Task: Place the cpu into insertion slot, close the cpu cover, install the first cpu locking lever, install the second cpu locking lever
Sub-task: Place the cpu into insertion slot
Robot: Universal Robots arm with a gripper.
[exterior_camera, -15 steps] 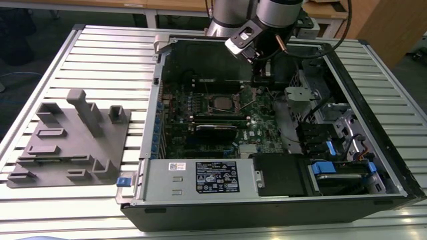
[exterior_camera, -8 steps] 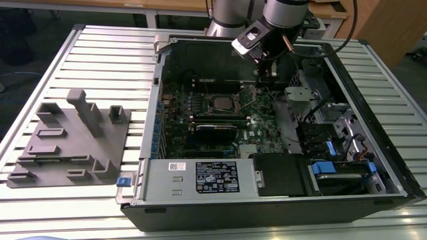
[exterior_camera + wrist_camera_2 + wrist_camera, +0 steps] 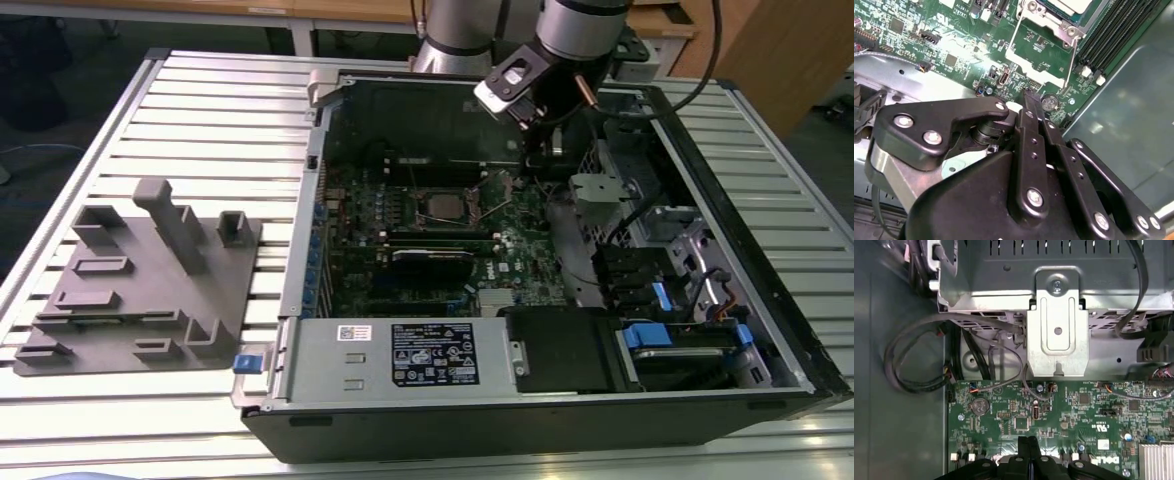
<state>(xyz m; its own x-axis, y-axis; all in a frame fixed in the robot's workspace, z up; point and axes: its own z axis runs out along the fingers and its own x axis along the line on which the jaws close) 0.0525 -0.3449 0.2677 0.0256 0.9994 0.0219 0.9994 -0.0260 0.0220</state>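
Power supply box [image 3: 400, 355]: sits at the near end of the computer case [image 3: 304, 230], closest to the exterior view's lens, clear of the working area.
Grey fixture [image 3: 134, 290]: on the slatted table [image 3: 214, 120] at the exterior view's left, well apart from the case. It is probably a stand for parts, placed outside so nothing crowds the board.
Case: lies on its side with the open face up, which lets the arm reach in from above.
Circuit board [image 3: 360, 220]: flat on the case floor.
Cpu [image 3: 441, 204]: looks seated in the insertion slot [image 3: 1051, 17], pale face up, near the middle of the board.
Cpu cover [image 3: 1026, 61]: stands open beside the slot, with green board showing through its window, so the chip is exposed.
Locking lever [image 3: 1072, 55]: a thin rod along the cover's edge. It appears unlatched, though this is hard to confirm.
Gripper [image 3: 541, 160]: to the exterior view's right of the slot and apart from it, low over the board near a coin cell [image 3: 980, 405]. The fingers [image 3: 1023, 446] are pressed together with nothing between them, a slim tip better suited to nudging than to carrying.
Metal bracket [image 3: 1057, 330]: further right, with cables [image 3: 909, 365] looped beside it.
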